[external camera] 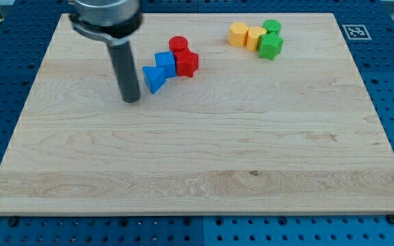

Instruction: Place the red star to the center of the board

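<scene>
The red star (187,63) lies on the wooden board (197,157) in the view's upper middle-left. It touches a blue cube (165,62) on its left, and a red cylinder (178,46) stands just above it. A blue triangle (153,78) lies below and left of the cube. My tip (130,100) rests on the board to the left of the blue triangle, a short gap away and slightly lower in the view. The rod rises from it towards the view's top.
A second cluster lies at the view's upper right: an orange-yellow hexagon (238,33), a yellow block (256,38), a green cylinder (272,27) and a green star (271,46). A marker tag (353,31) sits beyond the board's top right corner.
</scene>
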Controlling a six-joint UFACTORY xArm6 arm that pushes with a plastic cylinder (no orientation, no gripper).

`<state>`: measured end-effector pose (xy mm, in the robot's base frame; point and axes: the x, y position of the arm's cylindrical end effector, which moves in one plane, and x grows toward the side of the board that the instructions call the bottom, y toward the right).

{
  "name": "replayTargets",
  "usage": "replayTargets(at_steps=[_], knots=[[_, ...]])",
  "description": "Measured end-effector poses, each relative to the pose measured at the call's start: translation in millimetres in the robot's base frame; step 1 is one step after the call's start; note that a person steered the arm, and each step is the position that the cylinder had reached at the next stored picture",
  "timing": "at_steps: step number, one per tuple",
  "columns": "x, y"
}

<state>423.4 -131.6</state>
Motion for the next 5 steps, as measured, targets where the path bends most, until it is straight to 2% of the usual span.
replayTargets(at_steps=[1,4,5], knots=[[-22,-3],[-165,75],[-157,103]])
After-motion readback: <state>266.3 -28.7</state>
